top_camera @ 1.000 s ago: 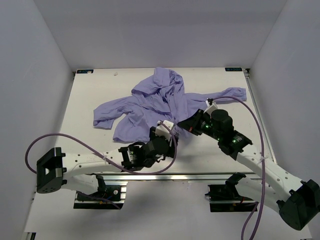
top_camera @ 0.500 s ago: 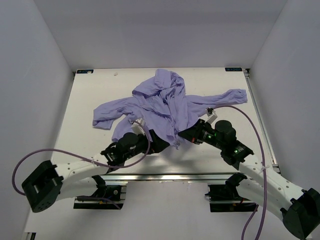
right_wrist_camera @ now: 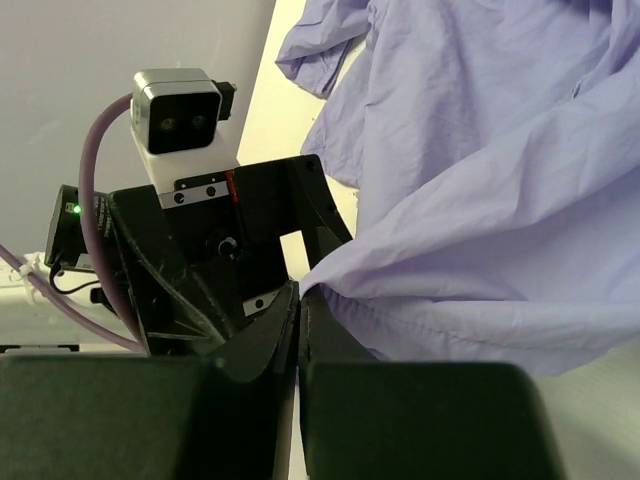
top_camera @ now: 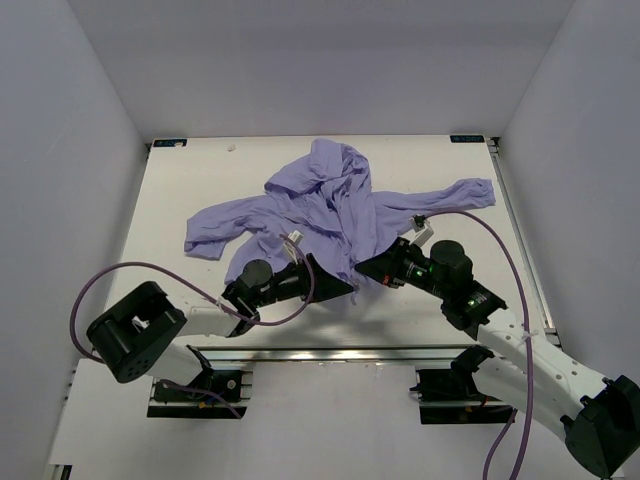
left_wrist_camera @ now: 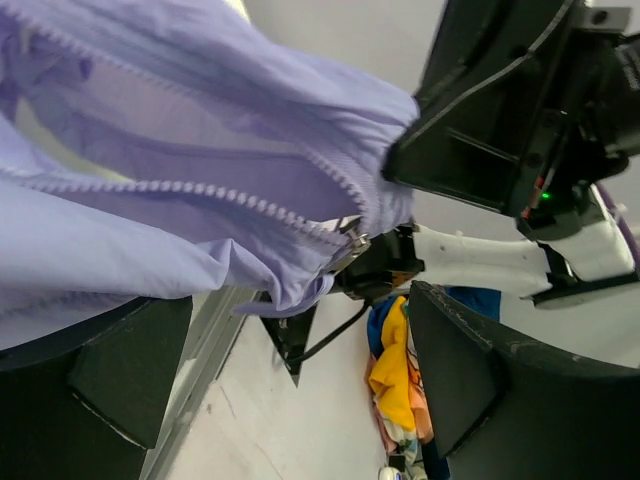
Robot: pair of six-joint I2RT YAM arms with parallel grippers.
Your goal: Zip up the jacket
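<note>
- left gripper (left_wrist_camera: 300,300) jaws wide open, the jacket (top_camera: 320,205) hem and zipper teeth right in front of them
- right gripper (right_wrist_camera: 299,293) jaws pinched tight on that hem
- rest sprawled on the surface (top_camera: 180,190)

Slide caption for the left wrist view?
Open left tool frames the zipper; shut right tool pinches the jacket beside it.

Bright, even light from above, I see.
Soft shadows on the tabletop (top_camera: 180,190); in my wrist view my left pincer (left_wrist_camera: 300,370) looms dark and blurred.
</note>
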